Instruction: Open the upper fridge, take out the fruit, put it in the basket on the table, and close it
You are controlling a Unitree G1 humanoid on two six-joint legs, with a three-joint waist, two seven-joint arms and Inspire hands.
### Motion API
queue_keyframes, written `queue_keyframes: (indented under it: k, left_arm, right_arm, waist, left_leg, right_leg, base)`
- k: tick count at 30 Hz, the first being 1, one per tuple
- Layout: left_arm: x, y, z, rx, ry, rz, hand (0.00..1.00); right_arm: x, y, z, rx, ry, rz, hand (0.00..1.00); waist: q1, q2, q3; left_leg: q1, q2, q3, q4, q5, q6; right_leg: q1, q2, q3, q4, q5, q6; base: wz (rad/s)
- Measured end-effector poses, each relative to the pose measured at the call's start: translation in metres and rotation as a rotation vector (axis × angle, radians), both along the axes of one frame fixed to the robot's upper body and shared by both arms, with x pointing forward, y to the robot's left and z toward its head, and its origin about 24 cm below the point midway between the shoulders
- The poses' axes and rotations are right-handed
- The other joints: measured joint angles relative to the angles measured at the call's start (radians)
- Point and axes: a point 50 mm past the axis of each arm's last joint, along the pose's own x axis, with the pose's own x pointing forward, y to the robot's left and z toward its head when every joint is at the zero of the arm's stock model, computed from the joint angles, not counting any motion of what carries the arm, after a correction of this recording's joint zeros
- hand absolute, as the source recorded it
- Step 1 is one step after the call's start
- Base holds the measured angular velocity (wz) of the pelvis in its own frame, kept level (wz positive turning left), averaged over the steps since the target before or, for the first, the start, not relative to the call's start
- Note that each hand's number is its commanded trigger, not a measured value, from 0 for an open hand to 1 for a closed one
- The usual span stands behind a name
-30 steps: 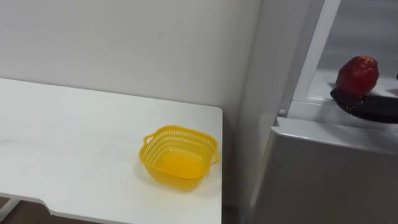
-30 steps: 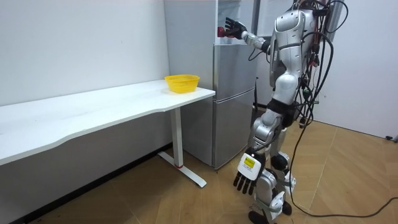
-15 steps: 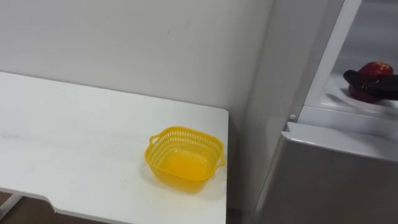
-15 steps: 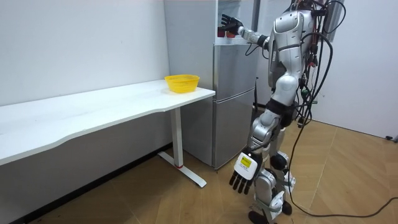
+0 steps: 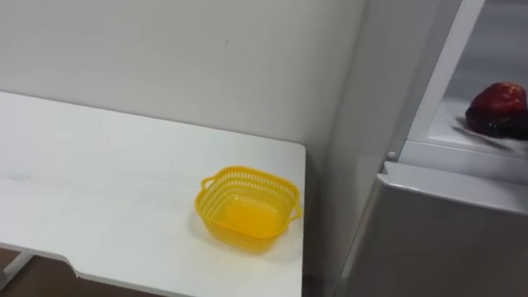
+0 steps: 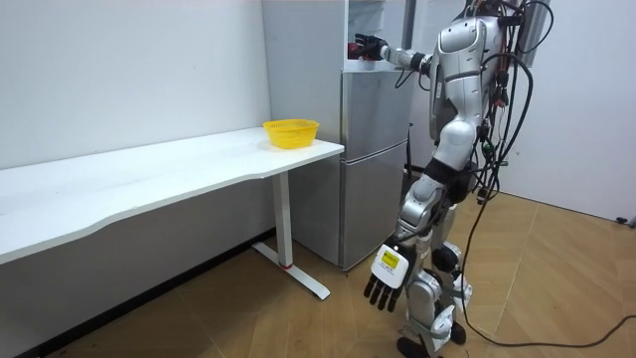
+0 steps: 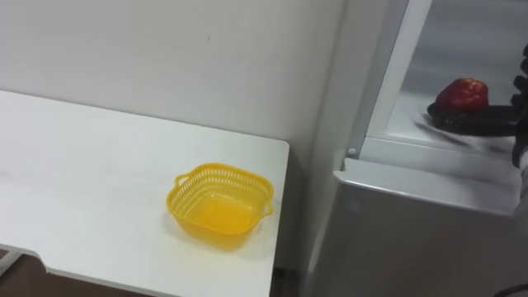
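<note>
1. Fingers of the right hand curl under the red fruit on the upper shelf of the fridge; the hold looks shallow, so it may roll off
2. Drawn out low, it could strike the sill
3. Left hand hangs slack-fingered by the leg

The robot stands upright. Its right arm is stretched forward at shoulder height, with the right hand far ahead of the body. The left arm hangs down at the side, and the left hand is near the knee, its fingers relaxed and pointing downward.
</note>
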Motion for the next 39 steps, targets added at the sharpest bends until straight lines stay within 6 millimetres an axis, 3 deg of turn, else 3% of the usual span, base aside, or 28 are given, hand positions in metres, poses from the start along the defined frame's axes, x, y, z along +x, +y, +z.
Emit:
queue_keyframes:
  k: [10,15,25,39]
  left_arm:
    - [-0.002,0.002,0.002,0.000,0.016,-0.006,0.00]
    - [-0.003,0.002,0.001,0.001,0.032,-0.034,0.00]
    - [-0.009,0.001,-0.001,-0.029,0.079,-0.048,0.00]
    - [-0.011,0.003,-0.001,-0.043,0.107,-0.065,0.00]
  right_arm:
    - [0.011,-0.003,-0.006,-0.023,0.107,0.053,0.00]
    - [0.015,-0.002,-0.008,-0.084,0.167,0.080,0.00]
    - [0.017,-0.002,-0.011,-0.129,0.208,0.101,0.00]
    - [0.016,-0.003,-0.016,-0.134,0.236,0.137,0.00]
  waist:
    - [-0.002,-0.001,0.0006]
    - [-0.001,0.002,0.0060]
    - [0.006,-0.003,0.0097]
    - [0.006,-0.014,0.0037]
  left_leg:
    - [0.029,-0.002,-0.002,0.000,0.000,0.000]
    - [0.039,-0.001,-0.005,-0.003,0.000,0.000]
    - [0.033,0.000,-0.009,0.004,0.000,0.000]
    - [0.033,-0.001,-0.020,0.004,0.000,0.000]
  right_leg:
    - [0.029,-0.001,0.009,-0.001,0.000,0.000]
    - [0.042,0.000,0.008,-0.002,0.000,0.000]
    - [0.041,0.001,0.001,-0.002,0.000,0.000]
    - [0.043,0.002,0.000,-0.001,0.000,0.000]
  base:
    - [-0.01]
    - [0.00]
    - [0.00]
    - [0.01]
